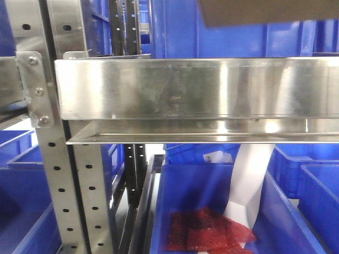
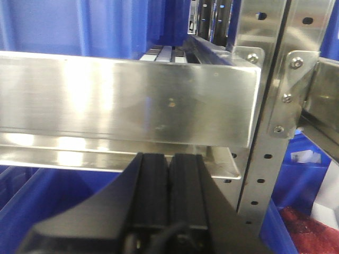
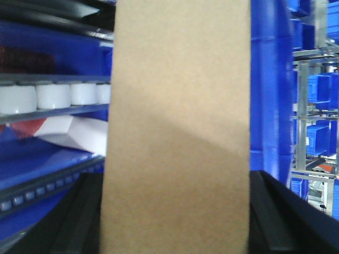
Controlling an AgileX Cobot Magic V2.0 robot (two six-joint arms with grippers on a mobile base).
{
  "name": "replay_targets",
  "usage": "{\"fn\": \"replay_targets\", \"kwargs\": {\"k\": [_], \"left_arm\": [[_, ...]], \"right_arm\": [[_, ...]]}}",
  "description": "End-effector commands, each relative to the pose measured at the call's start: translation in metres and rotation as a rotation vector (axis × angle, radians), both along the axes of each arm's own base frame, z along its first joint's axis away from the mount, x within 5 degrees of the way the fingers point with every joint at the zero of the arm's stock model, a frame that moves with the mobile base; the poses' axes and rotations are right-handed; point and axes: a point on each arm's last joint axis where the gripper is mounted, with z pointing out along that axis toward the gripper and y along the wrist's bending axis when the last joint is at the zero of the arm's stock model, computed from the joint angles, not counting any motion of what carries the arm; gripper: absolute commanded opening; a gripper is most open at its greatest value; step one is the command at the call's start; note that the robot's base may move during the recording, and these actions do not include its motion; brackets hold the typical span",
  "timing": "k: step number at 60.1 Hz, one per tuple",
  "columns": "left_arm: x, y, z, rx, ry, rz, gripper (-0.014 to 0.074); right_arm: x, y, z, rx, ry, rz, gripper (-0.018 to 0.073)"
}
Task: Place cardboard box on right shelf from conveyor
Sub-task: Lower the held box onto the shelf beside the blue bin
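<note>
1. The right gripper [image 3: 175, 233] clamps the box [image 3: 177, 132], its black fingers [image 3: 280, 211] flanking it.
2. In the front view the box [image 1: 265, 13] hangs above the shelf [image 1: 196, 87] lip; it should clear that lip before lowering.
3. The left gripper [image 2: 169, 180] is closed and empty below the shelf [image 2: 127, 100]; it should stay clear.

The shelf [image 2: 124, 100] raises its tall steel lip straight ahead of the left gripper [image 2: 169, 182]'s touching fingers, upright [image 2: 265, 159] to their right. The cardboard box [image 3: 177, 127] fills the right gripper's jaws (bins probably close behind).
</note>
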Motion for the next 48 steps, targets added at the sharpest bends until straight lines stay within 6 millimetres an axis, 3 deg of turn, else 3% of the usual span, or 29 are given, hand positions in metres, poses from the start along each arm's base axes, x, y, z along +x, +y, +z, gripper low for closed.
{"fn": "replay_targets", "kwargs": {"k": [1, 16, 29, 38, 43, 48], "left_arm": [[-0.001, 0.001, 0.006, -0.009, -0.091, 0.008, -0.0116], [-0.001, 0.001, 0.006, -0.009, -0.091, 0.008, -0.0116], [-0.001, 0.001, 0.006, -0.009, -0.091, 0.008, -0.0116], [-0.001, 0.001, 0.006, -0.009, -0.091, 0.008, -0.0116], [-0.001, 0.001, 0.006, -0.009, -0.091, 0.008, -0.0116], [-0.001, 0.001, 0.006, -0.009, -0.091, 0.008, -0.0116]], "right_arm": [[0.010, -0.007, 0.015, 0.004, -0.143, -0.004, 0.0200], [0.033, -0.014, -0.013, 0.019, -0.188, -0.022, 0.0200], [0.041, -0.010, -0.039, 0.040, -0.117, -0.022, 0.0200], [0.043, -0.009, -0.046, 0.060, -0.086, -0.031, 0.0204], [0.043, -0.008, -0.046, 0.111, -0.073, -0.049, 0.0258], [0.043, -0.008, -0.046, 0.183, -0.053, -0.078, 0.0445]]}}
